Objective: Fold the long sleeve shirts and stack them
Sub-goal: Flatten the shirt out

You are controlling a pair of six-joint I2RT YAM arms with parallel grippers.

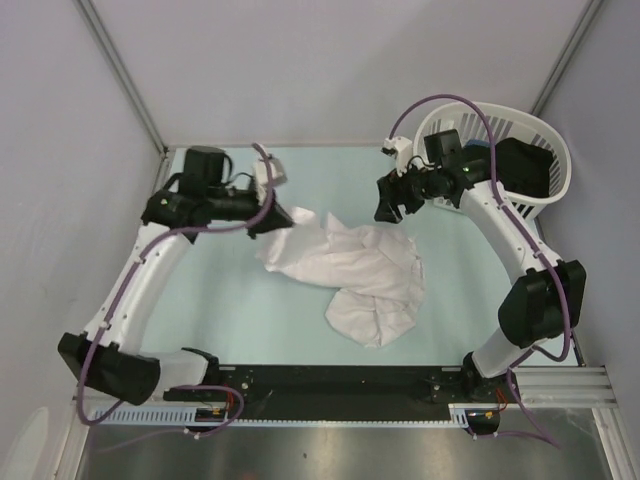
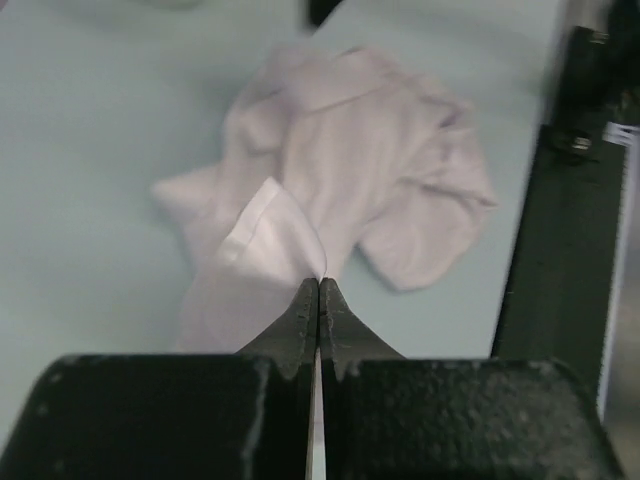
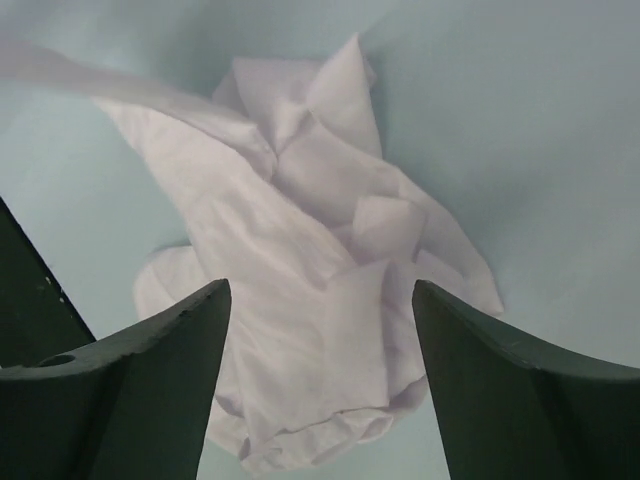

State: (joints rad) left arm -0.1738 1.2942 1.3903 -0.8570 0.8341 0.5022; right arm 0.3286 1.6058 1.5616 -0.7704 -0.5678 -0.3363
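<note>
Pale green covered the table, the widest thing we saw, with a black rail along its near edge where both arms were bolted. On it, about in the middle and a little toward the right arm, lay one white long sleeve shirt, crumpled and unfolded, its cloth bunched in loose ridges and one end trailing toward the near edge. A white slatted basket stood at the far right corner, well apart from the shirt, with a dark item inside that we could not identify. The left gripper was at the shirt's far left corner, its fingers pressed together and pinching a folded edge of the cloth at their tips. The right gripper hung above the shirt's far right side, fingers spread wide with nothing between them, the cloth lying below the gap.
</note>
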